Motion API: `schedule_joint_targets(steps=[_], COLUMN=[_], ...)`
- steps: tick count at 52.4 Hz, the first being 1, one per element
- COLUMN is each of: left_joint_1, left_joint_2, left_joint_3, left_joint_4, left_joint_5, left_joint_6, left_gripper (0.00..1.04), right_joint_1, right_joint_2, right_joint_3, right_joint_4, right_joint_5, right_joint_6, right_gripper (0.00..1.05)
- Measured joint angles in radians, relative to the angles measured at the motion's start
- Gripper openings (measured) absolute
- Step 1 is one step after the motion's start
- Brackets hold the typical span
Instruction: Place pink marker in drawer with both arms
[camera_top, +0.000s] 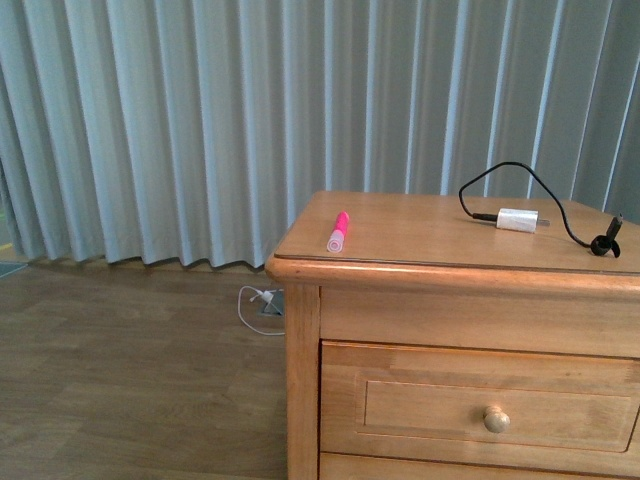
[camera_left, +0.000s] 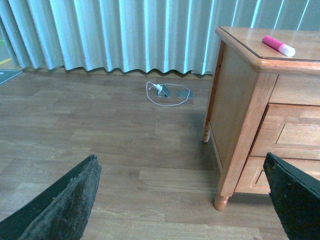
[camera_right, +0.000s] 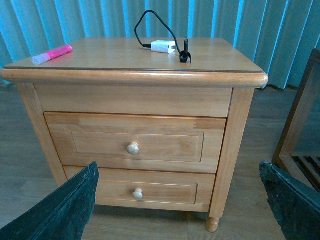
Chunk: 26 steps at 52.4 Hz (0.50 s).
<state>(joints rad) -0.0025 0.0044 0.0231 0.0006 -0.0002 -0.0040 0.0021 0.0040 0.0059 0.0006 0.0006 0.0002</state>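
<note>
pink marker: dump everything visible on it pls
The pink marker is a short, bright pink pen, plastic by the look, with a paler translucent cap on. It lies flat on the wooden cabinet top, near its front left corner, cap toward the front edge. Only the top touches it; the white charger lies well apart.

The pink marker (camera_top: 338, 232), with a paler translucent cap, lies flat on the surface (camera_top: 430, 235), well ahead of the wide-spread jaws of the left gripper (camera_left: 180, 156). The upper drawer (camera_right: 165, 144), honey-coloured with one round pale knob (camera_right: 133, 148), sits shut, facing the parted jaws of the right gripper (camera_right: 178, 165).
</note>
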Motion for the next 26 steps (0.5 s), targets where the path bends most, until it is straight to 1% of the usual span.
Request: schedule_joint_targets(steps=[26], left_joint_1=[0.000], left_joint_2=[0.000], left_joint_3=[0.000], left_joint_4=[0.000], left_joint_5=[0.000], left_joint_6=[0.000], left_gripper=[0.99], right_joint_1=[0.000], right_joint_2=[0.000], right_joint_3=[0.000], right_joint_4=[0.000], right_joint_5=[0.000], right_joint_6=[0.000], right_gripper=[0.96])
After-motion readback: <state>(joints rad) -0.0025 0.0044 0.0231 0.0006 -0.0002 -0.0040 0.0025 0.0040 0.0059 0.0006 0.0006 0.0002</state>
